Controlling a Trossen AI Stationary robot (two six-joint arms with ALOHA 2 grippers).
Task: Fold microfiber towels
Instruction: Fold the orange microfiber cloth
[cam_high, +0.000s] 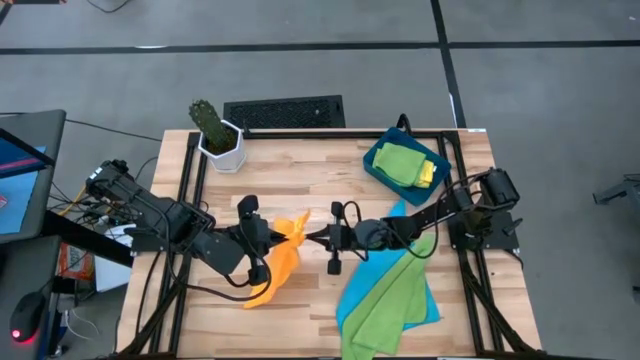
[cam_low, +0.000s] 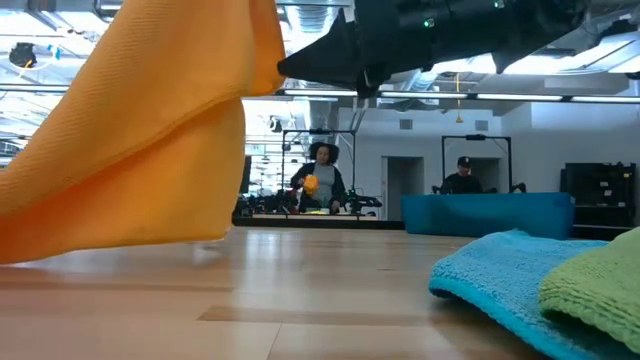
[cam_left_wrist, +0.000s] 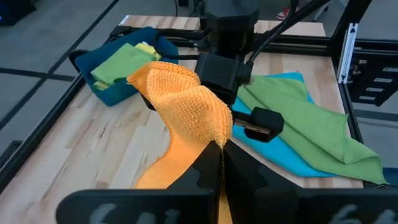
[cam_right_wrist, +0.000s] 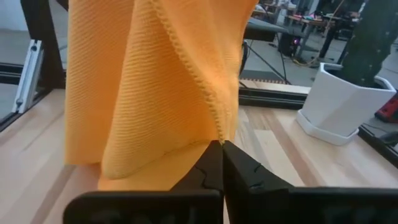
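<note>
Over the wooden table (cam_high: 300, 190), left gripper (cam_high: 268, 237) and right gripper (cam_high: 322, 238) each clench the orange towel (cam_high: 280, 262), stretched between them, drooping leftward.

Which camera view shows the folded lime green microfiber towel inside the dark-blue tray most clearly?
The high view: the folded lime green microfiber towel lies fully visible inside the dark-blue tray. The left wrist view shows it nearer, but at a slant. The low view shows only the tray's wall; the right wrist view shows neither.
</note>
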